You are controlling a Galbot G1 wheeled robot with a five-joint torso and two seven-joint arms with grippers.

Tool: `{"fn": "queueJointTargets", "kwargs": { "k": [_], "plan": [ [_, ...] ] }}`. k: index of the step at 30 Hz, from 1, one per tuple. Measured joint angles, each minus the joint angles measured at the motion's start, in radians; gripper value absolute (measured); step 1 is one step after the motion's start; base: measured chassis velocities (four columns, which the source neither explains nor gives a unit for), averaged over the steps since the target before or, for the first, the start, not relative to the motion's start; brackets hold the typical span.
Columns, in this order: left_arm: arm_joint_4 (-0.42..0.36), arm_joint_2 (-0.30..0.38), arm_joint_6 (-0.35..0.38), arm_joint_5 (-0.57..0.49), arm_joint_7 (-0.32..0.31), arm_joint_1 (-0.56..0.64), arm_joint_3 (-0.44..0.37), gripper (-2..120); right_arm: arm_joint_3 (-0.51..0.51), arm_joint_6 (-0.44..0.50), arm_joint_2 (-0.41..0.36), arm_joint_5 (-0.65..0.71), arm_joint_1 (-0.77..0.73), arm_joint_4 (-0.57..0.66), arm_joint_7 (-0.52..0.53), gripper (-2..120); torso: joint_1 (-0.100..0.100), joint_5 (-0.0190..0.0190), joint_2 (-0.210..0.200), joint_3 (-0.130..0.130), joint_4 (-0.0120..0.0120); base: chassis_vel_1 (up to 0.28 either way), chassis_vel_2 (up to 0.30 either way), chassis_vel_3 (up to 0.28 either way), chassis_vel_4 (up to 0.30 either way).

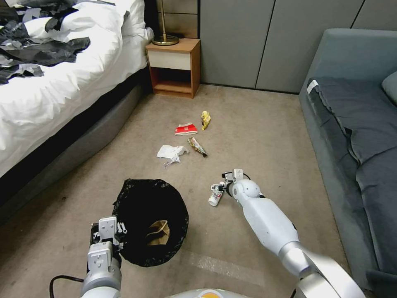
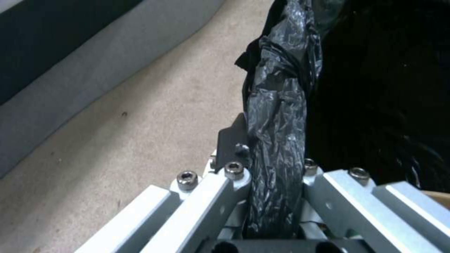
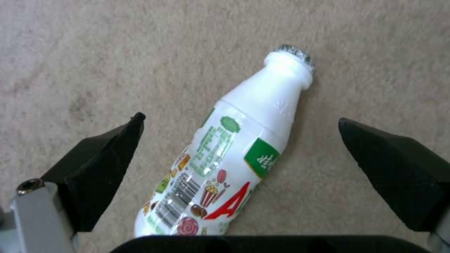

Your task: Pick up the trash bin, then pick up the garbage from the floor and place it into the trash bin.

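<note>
The trash bin, its black bag folded over the rim, hangs just above the carpet at lower left. My left gripper is shut on that rim. A brown paper bag lies inside the bin. My right gripper is open, its fingers on either side of a small white bottle lying on the carpet, not touching it. Farther off lie a white tissue, a dark wrapper, a red-and-white packet and a yellow snack wrapper.
A bed with white bedding and black plastic sheets runs along the left. A wooden nightstand stands at the back. A grey sofa lines the right side. Open carpet lies between them.
</note>
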Motion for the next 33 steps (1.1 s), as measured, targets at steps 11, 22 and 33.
{"fn": "queueJointTargets", "kwargs": {
  "k": [11, 22, 33],
  "plan": [
    [0.007, -0.005, -0.004, 0.009, 0.001, 0.006, 0.001, 2, 0.027, 0.055, 0.042, -0.037, 0.024, -0.108, -0.025, 100, 0.0, 0.0, 0.0, 0.0, 0.0, 0.0, 0.0, 0.0, 0.0],
    [0.008, -0.009, -0.009, 0.017, 0.001, 0.012, 0.006, 2, 0.052, 0.117, 0.055, -0.058, 0.026, -0.171, -0.041, 68, 0.0, -0.0003, 0.0, 0.0, -0.0004, 0.0, 0.0, 0.0, 0.0],
    [0.009, -0.009, -0.012, 0.019, 0.001, 0.013, 0.011, 2, 0.061, 0.131, 0.051, -0.06, 0.025, -0.18, -0.045, 41, 0.0, 0.0, 0.0, 0.0, -0.0001, 0.0, 0.0, 0.0, 0.0]
  ]
}}
